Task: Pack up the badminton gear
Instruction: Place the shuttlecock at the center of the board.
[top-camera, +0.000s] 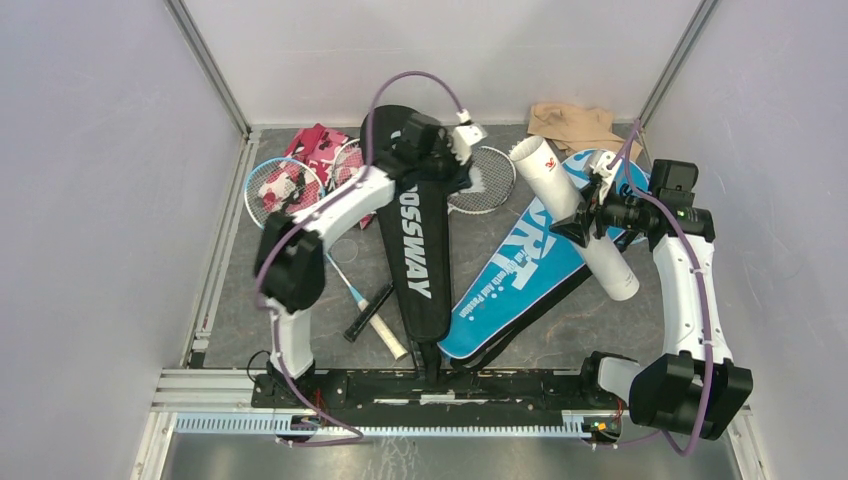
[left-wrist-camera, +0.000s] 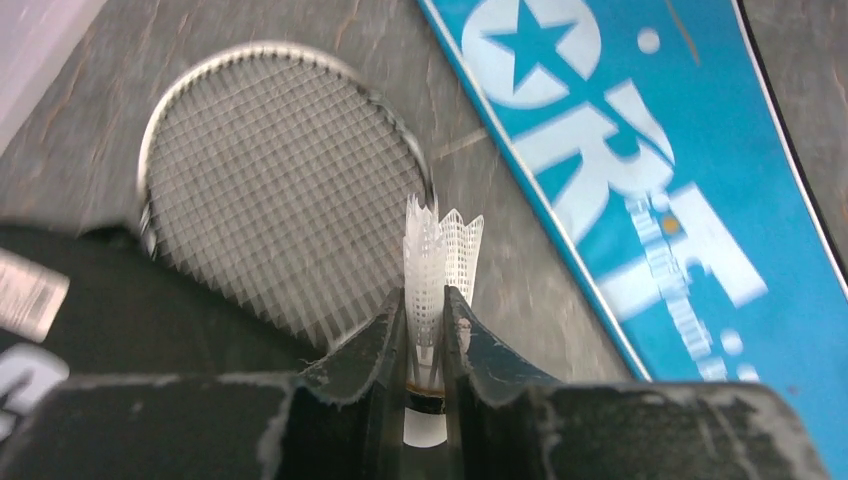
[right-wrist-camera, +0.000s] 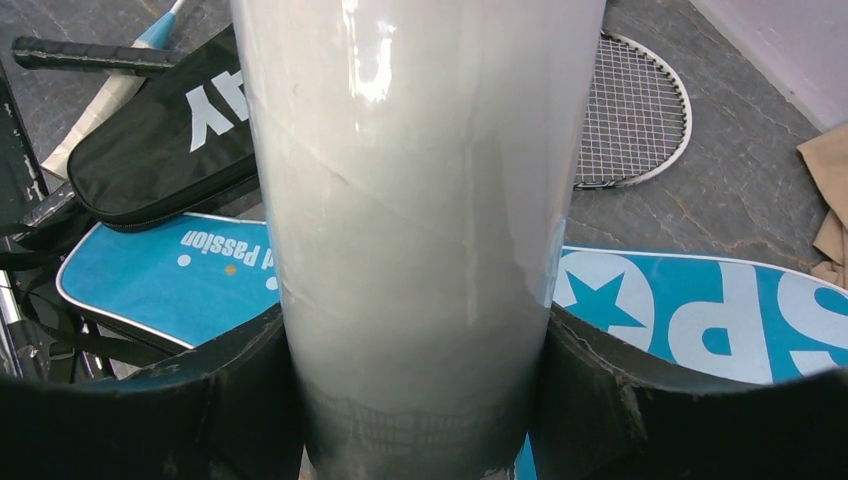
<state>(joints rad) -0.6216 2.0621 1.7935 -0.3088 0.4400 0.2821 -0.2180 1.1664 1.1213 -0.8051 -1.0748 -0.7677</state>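
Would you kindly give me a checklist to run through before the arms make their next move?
1. Shuttlecock pinched between left fingers: ok.
2. White tube clamped by right fingers: ok.
3. Tube's far end open: cannot tell.
4. Shuttlecock lined up with that end: not ok, it sits off to the left.
5. Tube lifted clear of blue cover: cannot tell.
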